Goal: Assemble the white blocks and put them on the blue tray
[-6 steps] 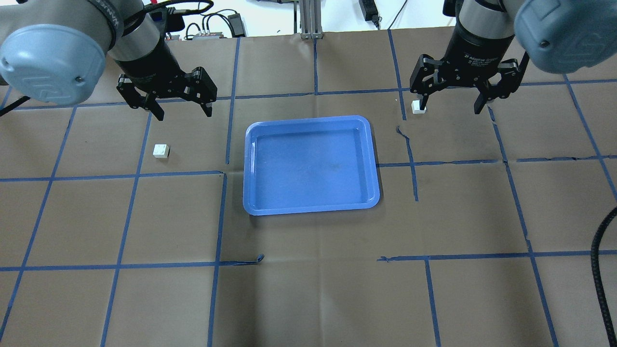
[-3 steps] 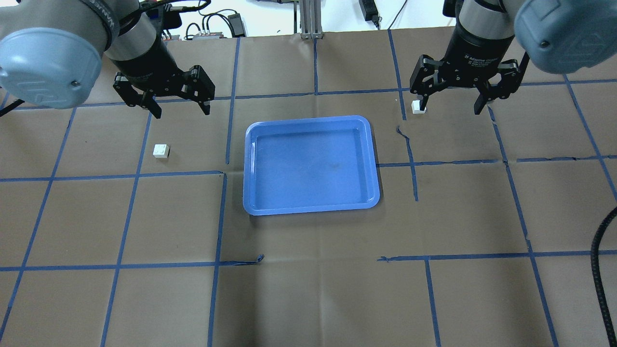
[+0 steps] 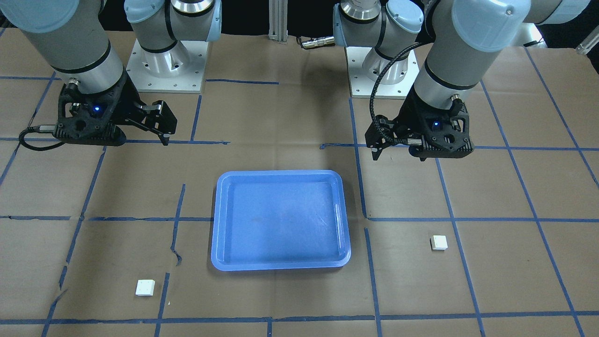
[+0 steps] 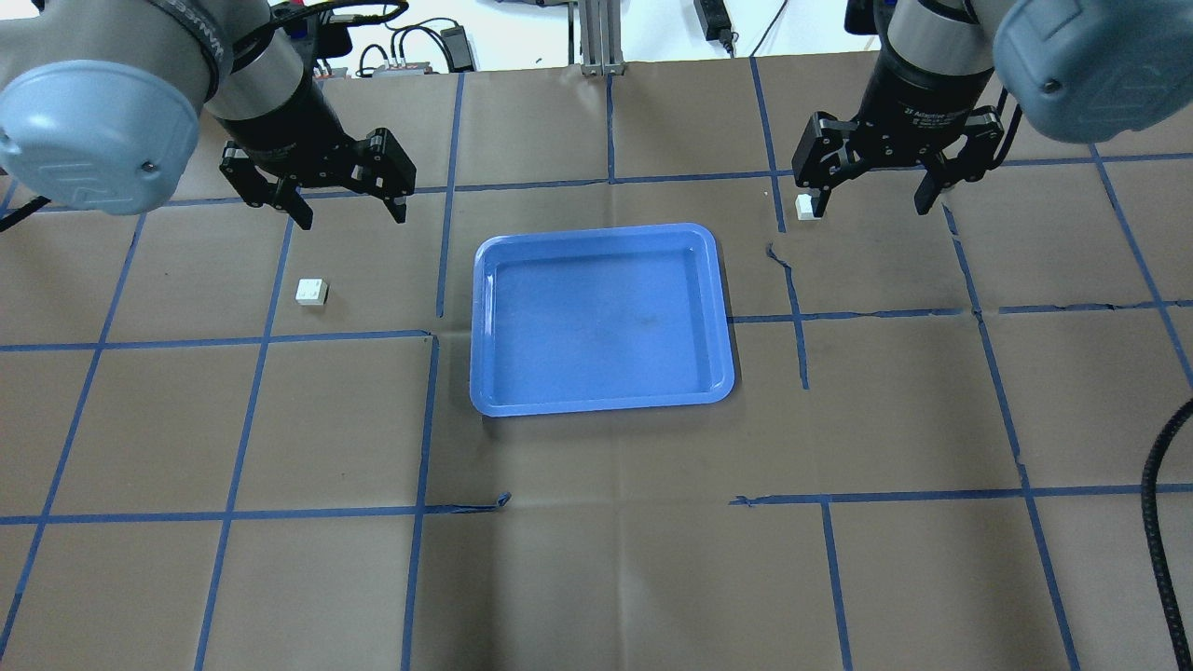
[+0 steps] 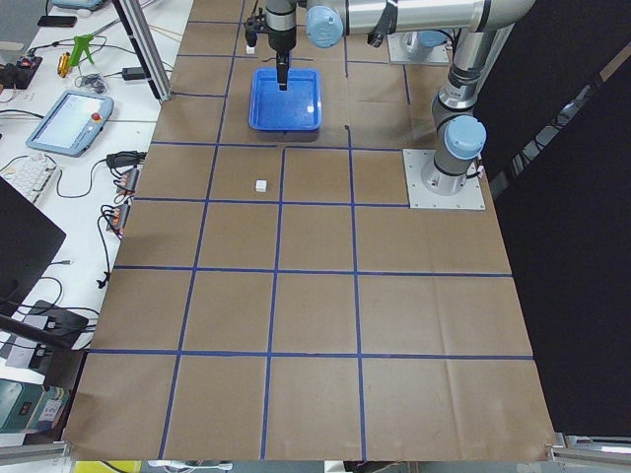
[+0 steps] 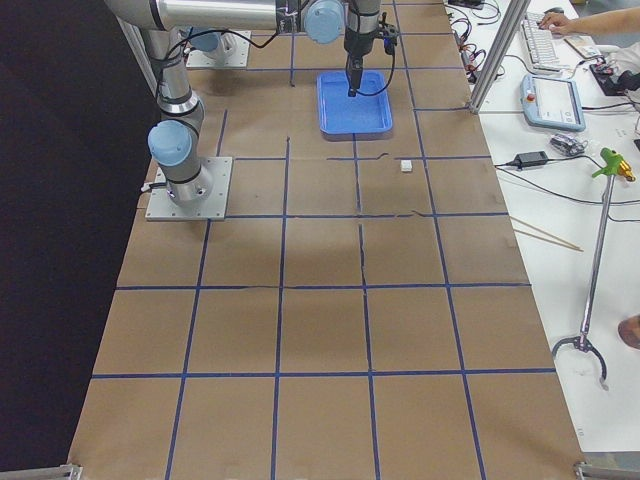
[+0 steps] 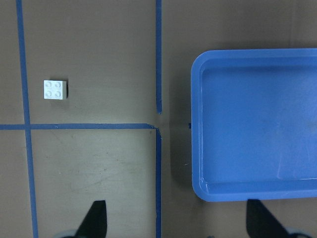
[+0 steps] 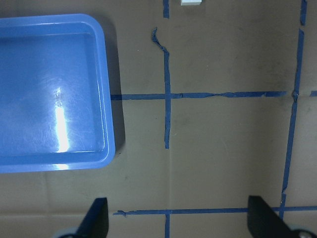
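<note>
Tabletop [image 4: 596,559] brown-papered, blue tape grid [image 4: 233,512] | left tool [image 4: 355,219] spread | right tool [image 4: 869,210] spread

2 arms aloft | left gripper [image 4: 354,218] spread, empty | right gripper [image 4: 871,209] spread, empty

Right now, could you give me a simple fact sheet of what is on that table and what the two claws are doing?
blue tray: middle of the table, no block in it
left-side white block: on the paper, studs up, apart from the tray
right-side white block: on the paper, apart from the tray
blocks joined: no, they lie on opposite sides of the tray
left gripper: open, holding nothing, above the table
right gripper: open, holding nothing, above the table
table: brown paper with a blue tape grid
</note>
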Robot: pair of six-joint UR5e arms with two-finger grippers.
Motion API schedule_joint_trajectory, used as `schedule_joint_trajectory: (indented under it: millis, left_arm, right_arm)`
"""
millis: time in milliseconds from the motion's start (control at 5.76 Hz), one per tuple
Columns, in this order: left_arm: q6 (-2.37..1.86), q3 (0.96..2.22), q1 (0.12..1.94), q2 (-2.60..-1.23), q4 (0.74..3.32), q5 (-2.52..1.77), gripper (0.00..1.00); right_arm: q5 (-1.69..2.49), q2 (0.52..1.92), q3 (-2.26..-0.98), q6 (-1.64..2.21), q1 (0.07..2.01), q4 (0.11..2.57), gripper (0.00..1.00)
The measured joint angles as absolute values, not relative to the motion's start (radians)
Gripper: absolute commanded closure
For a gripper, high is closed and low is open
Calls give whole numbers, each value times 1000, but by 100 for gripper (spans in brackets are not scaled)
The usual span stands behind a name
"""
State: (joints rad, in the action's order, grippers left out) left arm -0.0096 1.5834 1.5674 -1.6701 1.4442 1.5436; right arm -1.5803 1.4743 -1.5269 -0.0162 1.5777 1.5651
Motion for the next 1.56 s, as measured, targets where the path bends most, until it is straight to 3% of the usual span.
schedule_joint_trajectory:
  millis: [694, 1562]
  left_arm:
    - [187, 1616, 1454, -1665, 1441, 1547, 1]
    - [406, 1614, 1276, -2025, 1163, 1643, 4]
  right_arm:
    - [-1607, 1473, -1530, -445, 1583, 1570, 0]
    - [-1660, 1410, -1532, -1285, 1574, 1711, 1]
